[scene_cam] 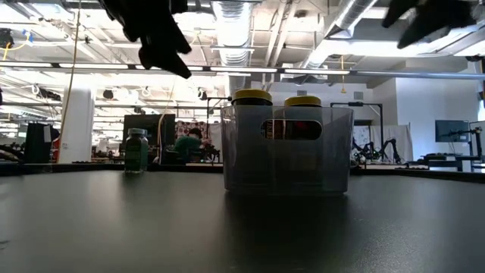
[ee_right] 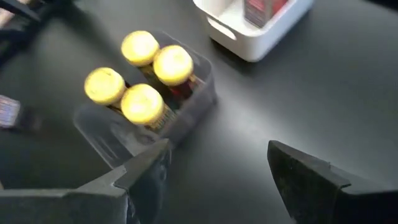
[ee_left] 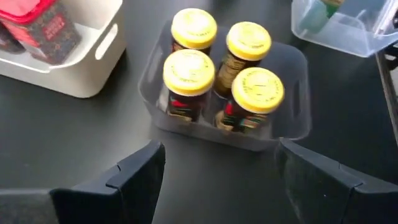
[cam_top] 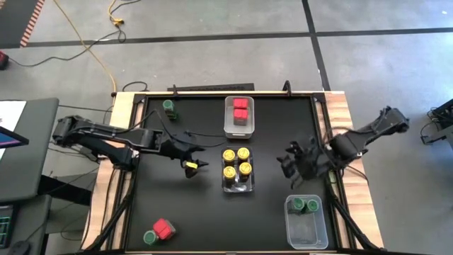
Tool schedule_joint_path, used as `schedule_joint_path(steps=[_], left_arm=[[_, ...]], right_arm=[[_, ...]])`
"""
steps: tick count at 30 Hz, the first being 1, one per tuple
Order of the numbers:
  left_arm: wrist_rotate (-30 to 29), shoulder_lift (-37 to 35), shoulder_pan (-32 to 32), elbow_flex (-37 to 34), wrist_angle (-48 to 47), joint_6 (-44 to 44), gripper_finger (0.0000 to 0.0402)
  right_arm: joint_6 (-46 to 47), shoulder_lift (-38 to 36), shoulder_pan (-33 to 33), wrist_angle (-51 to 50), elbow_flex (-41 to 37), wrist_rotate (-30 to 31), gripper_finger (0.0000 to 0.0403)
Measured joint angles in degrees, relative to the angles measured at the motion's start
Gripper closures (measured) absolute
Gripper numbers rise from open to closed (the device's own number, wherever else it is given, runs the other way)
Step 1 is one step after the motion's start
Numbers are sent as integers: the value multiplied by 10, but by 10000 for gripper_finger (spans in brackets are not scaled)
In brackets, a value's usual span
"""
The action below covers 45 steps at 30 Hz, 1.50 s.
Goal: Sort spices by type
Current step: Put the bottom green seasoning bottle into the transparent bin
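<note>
Sorting, high view: four yellow-lidded jars [cam_top: 236,163] binned at centre; stray red container [cam_top: 164,228] and green jar [cam_top: 150,237] at seven o'clock. Left wrist view: left gripper [ee_left: 217,168] spread, empty. Right wrist view: right gripper [ee_right: 217,162] spread, empty. Approach strays squarely from above.

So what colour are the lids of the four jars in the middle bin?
Yellow lids on all four; clearest in the left wrist view.

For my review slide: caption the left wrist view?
Open left gripper hovers empty before clear bin holding four yellow-lidded jars.
</note>
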Motion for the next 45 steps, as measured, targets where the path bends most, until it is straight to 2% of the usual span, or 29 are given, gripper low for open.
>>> schedule_joint_path(steps=[5, 9, 14, 19, 23, 26, 35, 45], left_arm=[[-56, 0, -42, 35, -65, -44, 111], [-78, 0, -69, 84, -180, -81, 111], [-112, 0, -98, 150, -297, -193, 111], [-118, 0, -121, 184, -337, -252, 111], [-113, 0, -145, 190, -337, -256, 111], [-100, 0, -167, 191, -335, -276, 111], [-100, 0, -259, 191, -352, -443, 111], [-99, 42, -379, 191, -411, -643, 111]], right_arm=[[76, 35, 54, -57, 0, 25, 108], [64, 66, 79, -54, 0, 25, 108], [37, 85, 112, -51, -1, 12, 108], [39, 54, 160, -34, -45, 11, 108], [41, 1, 183, 15, -110, 11, 108], [18, -41, 181, 43, -150, 14, 108], [-75, -130, 132, 101, -208, 17, 108], [-151, -142, 84, 136, -209, 15, 108]])
